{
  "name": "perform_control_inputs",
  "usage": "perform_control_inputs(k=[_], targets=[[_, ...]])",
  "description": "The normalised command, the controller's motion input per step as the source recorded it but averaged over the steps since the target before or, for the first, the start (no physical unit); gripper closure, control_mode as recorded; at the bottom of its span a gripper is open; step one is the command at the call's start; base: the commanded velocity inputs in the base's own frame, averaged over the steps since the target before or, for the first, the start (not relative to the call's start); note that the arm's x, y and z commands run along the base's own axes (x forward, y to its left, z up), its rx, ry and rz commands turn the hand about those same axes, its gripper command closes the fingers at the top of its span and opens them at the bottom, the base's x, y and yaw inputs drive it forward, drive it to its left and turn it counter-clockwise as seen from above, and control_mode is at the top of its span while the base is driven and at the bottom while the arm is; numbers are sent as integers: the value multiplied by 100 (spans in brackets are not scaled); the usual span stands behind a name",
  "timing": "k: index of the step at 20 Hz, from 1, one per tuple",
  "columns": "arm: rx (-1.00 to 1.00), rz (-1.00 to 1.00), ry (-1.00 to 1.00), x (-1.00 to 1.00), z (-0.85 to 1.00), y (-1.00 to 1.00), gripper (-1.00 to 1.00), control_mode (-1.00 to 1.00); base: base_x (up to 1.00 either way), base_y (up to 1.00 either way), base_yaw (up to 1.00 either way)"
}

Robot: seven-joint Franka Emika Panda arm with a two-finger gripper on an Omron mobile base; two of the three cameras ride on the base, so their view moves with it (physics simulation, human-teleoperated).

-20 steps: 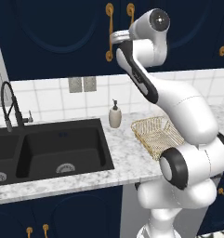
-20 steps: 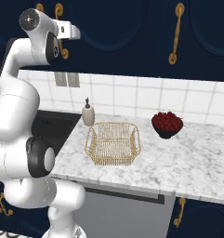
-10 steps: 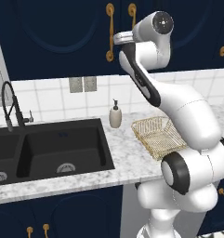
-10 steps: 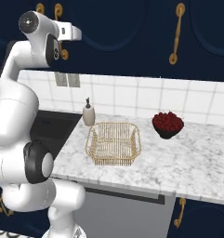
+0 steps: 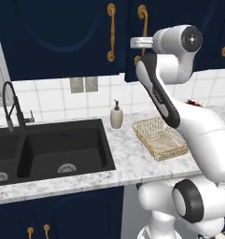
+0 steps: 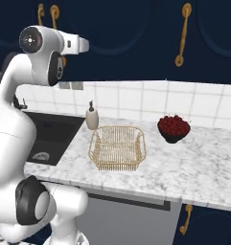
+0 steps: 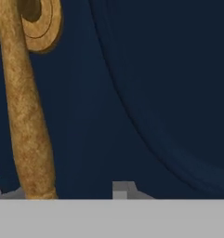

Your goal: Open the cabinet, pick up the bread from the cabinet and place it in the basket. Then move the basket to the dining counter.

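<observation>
The cabinet (image 7: 146, 93) is partly open, its brass handle (image 7: 27, 107) seen close before the gripper (image 5: 136, 43); whether the jaws are spread cannot be told. The basket (image 6: 118, 147) is set on the marbled counter (image 6: 198, 167). No writing is legible.

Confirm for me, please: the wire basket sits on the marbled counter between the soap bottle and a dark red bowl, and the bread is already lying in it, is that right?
Not quite. The basket does sit on the marbled counter, between the soap bottle and the dark red bowl, but it is empty: the right base view shows bare wire and no bread. One cabinet door is partly open.
</observation>
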Motion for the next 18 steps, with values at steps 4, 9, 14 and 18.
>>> perform_control_inputs(k=[4,9,14,18], targets=[[11,0,0,-100,0,-100,100,-100,0,0,0],[11,0,0,-100,0,-100,100,-100,0,0,0],[11,0,-4,-97,0,-100,100,-100,0,0,0],[11,0,-5,-94,0,-100,100,-100,0,0,0]])
